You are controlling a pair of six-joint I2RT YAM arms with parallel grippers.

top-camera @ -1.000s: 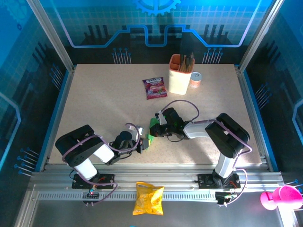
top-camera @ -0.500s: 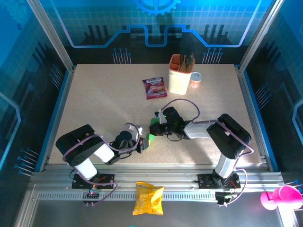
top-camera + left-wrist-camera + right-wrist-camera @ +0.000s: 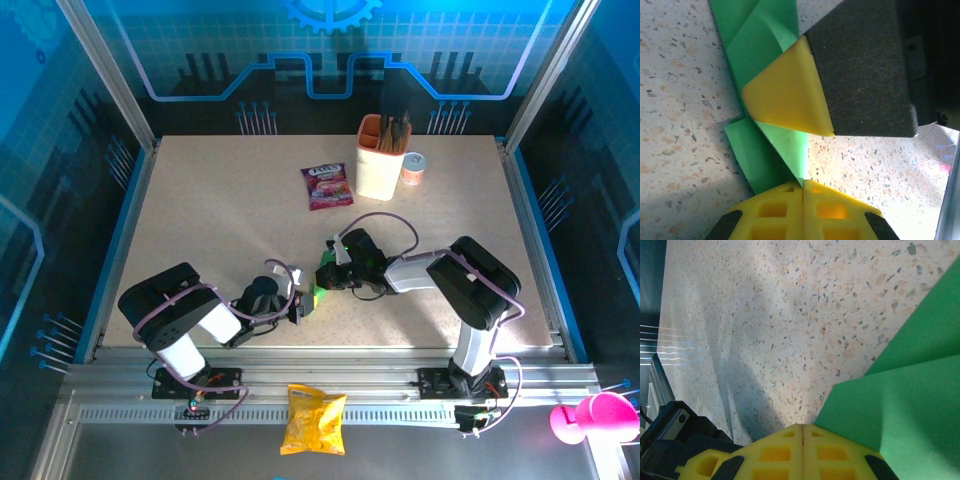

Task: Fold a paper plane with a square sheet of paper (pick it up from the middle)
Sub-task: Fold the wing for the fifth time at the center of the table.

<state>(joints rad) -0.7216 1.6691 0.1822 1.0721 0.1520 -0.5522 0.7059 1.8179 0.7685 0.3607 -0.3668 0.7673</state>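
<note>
The square sheet of paper is bright green and folded into a creased strip on the speckled table, near the front middle. My left gripper is shut, and a pointed flap of the paper runs into the seam between its yellow fingers. My right gripper is shut too. Its yellow fingertip rests on top of the paper, just beyond the left gripper. In the right wrist view the green paper passes under the right finger.
A purple snack sachet lies further back. To the right of it stand a cream holder with sticks in it and a small can. A yellow crisp bag lies on the front rail, and a pink object is at the lower right.
The right gripper has stayed in almost the same place. The left arm has stayed still.
</note>
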